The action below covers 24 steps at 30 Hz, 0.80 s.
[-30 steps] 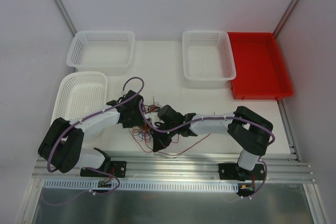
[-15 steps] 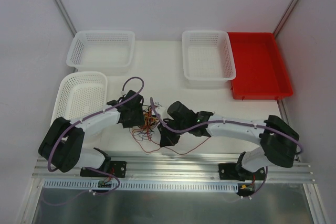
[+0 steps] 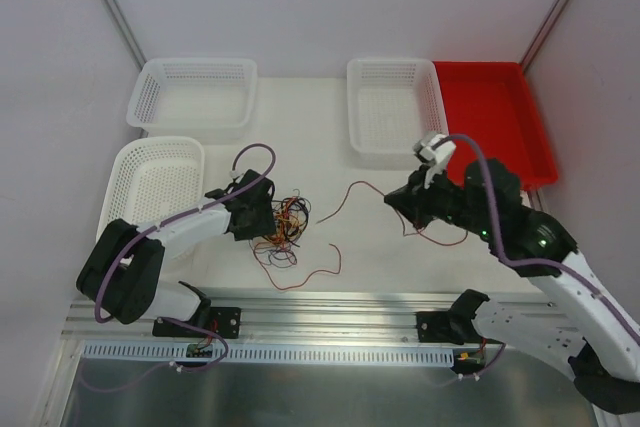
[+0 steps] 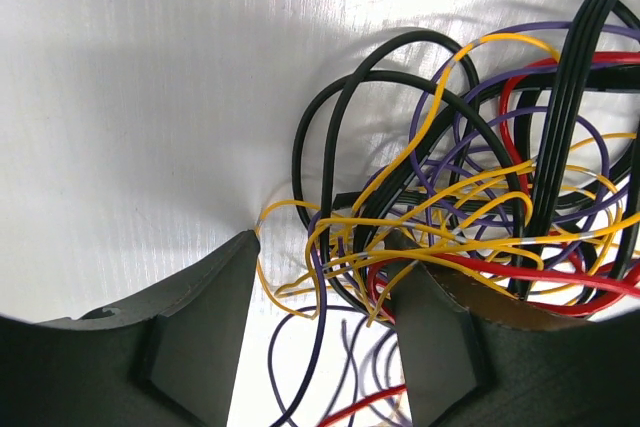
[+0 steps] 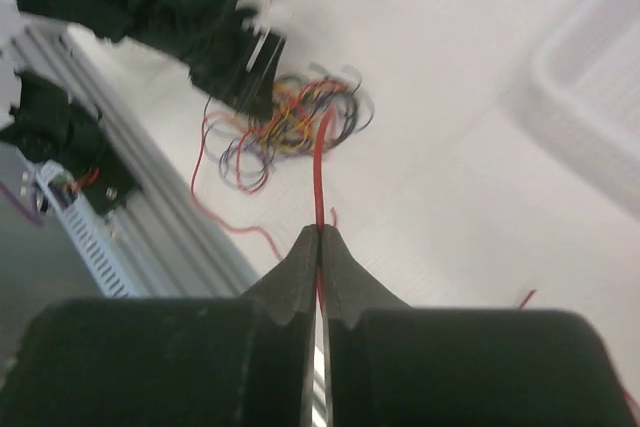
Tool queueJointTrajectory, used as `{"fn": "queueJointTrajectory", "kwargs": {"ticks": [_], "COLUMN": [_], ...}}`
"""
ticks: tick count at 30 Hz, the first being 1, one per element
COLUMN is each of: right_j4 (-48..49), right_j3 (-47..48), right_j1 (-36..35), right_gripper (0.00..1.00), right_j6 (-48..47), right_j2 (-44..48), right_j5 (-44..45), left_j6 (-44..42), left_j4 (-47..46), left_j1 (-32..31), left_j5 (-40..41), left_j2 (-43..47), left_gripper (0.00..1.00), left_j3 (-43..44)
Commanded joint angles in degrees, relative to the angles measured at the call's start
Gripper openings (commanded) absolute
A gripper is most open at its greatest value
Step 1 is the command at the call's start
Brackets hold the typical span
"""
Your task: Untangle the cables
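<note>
Pinching a single red cable (image 5: 320,162) between tightly clenched fingers, the right hand (image 5: 320,234) hangs raised above the tabletop (image 3: 330,137), just in front of the white basket (image 3: 397,107) that stands against the red tray (image 3: 495,122). Seen from above, the red cable runs leftward from that hand in a loose arc and stops short of the tangle of cables (image 3: 282,229), which lies on the tabletop well apart from it. The left hand (image 4: 325,247) sits low at the left side of the tangle with its fingers parted, not clenched on anything. Yellow-orange and purple strands cross the gap between them, and black loops curl beyond the tips. Some strands pass under one finger; whether it pins them cannot be told. Another red strand (image 3: 318,273) trails from the tangle toward the near edge.
</note>
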State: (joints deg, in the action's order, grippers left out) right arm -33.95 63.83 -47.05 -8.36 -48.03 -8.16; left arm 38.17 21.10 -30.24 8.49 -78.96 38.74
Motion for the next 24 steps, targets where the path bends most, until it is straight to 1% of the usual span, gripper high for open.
{"fn": "queueJointTrajectory", "kwargs": {"ticks": [1,4,5,9,10,11,12,14,15,16,19,22,24], "right_j4": [-5.95,-5.95,-5.25,-4.28,-3.23,-2.53,-1.82,-0.15,0.29,0.73,1.96,3.53,4.51], "right_j3": [6.12,8.49,8.67,6.49,4.13,2.28,0.52,-5.10,-6.86,-8.88,-15.13,-20.23,-22.95], "right_j1": [2.83,4.24,4.42,4.86,5.03,5.30,5.47,6.44,6.79,7.40,10.91,13.46,14.61], "right_gripper": [0.01,0.01,0.01,0.01,0.01,0.01,0.01,0.01,0.01,0.01,0.01,0.01,0.01], "right_j6": [-2.98,-3.15,-3.24,-2.54,-2.02,-1.40,0.00,1.85,3.60,4.83,8.08,12.83,14.42], "right_j2": [4.51,5.92,6.10,4.62,4.35,3.91,3.82,3.47,3.12,2.77,0.40,-2.94,-5.31], "right_j5": [5.70,7.72,10.07,14.49,15.19,17.72,19.31,23.78,24.59,25.38,25.74,25.74,24.52], "left_j6": [0.76,0.67,0.59,0.76,0.76,0.68,0.24,-0.11,-0.55,-0.82,-1.87,-3.36,-4.59], "left_j4": [0.87,0.87,0.78,0.87,0.96,1.13,1.57,2.62,3.24,4.46,6.22,7.63,8.25], "left_j1": [0.97,1.06,1.15,1.24,1.24,1.24,1.24,1.24,1.32,1.24,1.32,1.32,1.32], "left_j5": [2.06,2.06,1.97,-0.05,-0.49,-0.84,-1.02,-1.72,-1.90,-2.07,-3.04,-3.92,-4.62], "left_j2": [-2.78,-2.78,-2.78,-0.77,0.02,1.86,2.84,5.73,6.70,7.67,11.89,16.11,19.27], "left_gripper": [0.55,0.55,0.55,0.57,0.58,0.59,0.63,0.67,0.72,0.73,0.79,0.81,0.82], "left_j3": [-1.74,-1.39,-1.30,-1.04,-1.04,-0.86,-0.51,0.10,0.89,1.42,3.00,4.94,6.25]}}
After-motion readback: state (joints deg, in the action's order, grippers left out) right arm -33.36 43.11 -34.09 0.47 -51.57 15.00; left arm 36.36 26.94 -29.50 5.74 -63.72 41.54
